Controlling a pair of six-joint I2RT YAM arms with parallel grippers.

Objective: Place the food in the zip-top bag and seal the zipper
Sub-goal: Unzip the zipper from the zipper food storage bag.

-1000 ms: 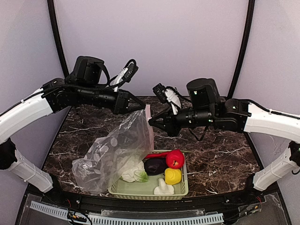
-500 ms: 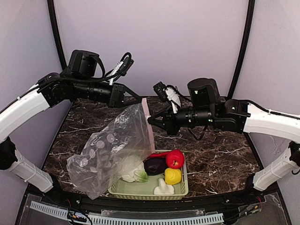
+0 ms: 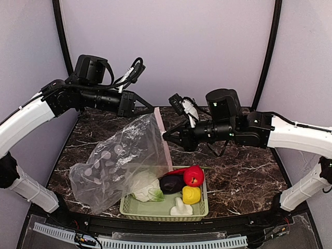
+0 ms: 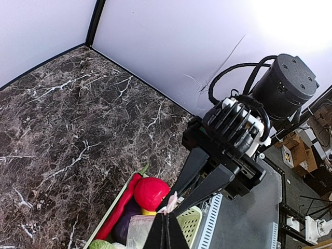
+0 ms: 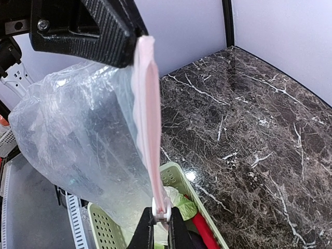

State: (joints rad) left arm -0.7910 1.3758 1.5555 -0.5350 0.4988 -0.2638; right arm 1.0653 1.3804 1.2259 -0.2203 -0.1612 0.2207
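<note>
— Where do we see the zip-top bag point(image 3: 122, 161)?
— Hanging over the basket point(image 3: 204, 205) of food point(image 3: 172, 183). Our left gripper point(image 3: 150, 109) clamps the zipper point(image 5: 148, 119) at its upper end; our right gripper point(image 5: 156, 220) pinches it partway along, apparently at the slider.

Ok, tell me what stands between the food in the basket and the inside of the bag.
The zipper itself: it looks pressed shut, stretched between the left fingers and right fingers. The zip-top bag also hangs over the cauliflower at the basket's left end.
</note>
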